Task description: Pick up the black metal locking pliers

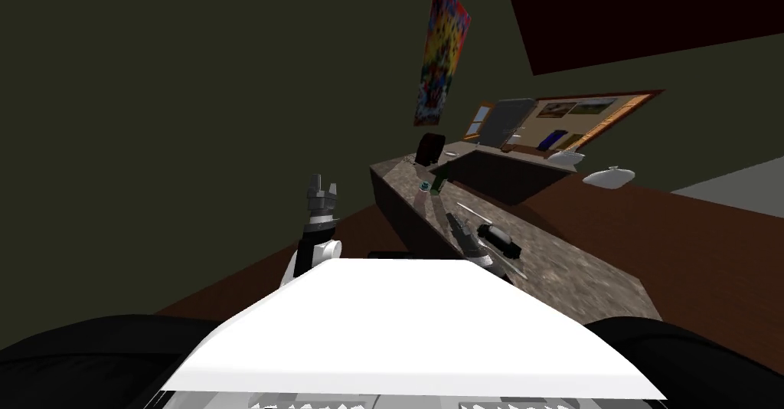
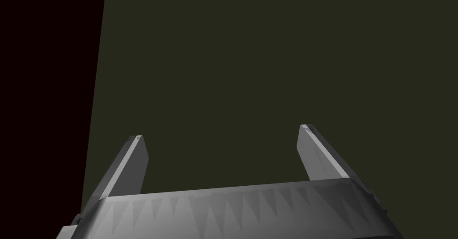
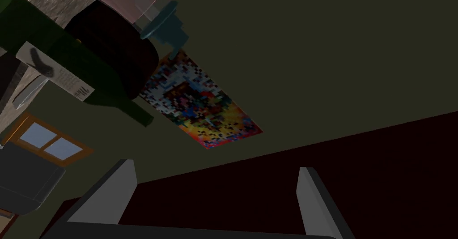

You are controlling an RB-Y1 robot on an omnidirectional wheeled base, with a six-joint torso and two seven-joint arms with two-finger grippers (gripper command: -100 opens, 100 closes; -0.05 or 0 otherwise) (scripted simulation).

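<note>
Above the counter [image 1: 582, 274], near the black pliers [image 1: 499, 240], right arm [image 1: 464, 234] extends, jaws apart; left arm [image 1: 321, 211] upright, likewise.

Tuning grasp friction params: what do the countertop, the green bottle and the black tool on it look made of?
Countertop: mottled grey-brown speckle, reads as stone, perhaps granite; sheen unclear.
Green bottle: dark, slightly see-through, white paper-like label, so likely glass.
Black tool: plain black with a small pale glint, satin look; metal or plastic cannot be told.
</note>
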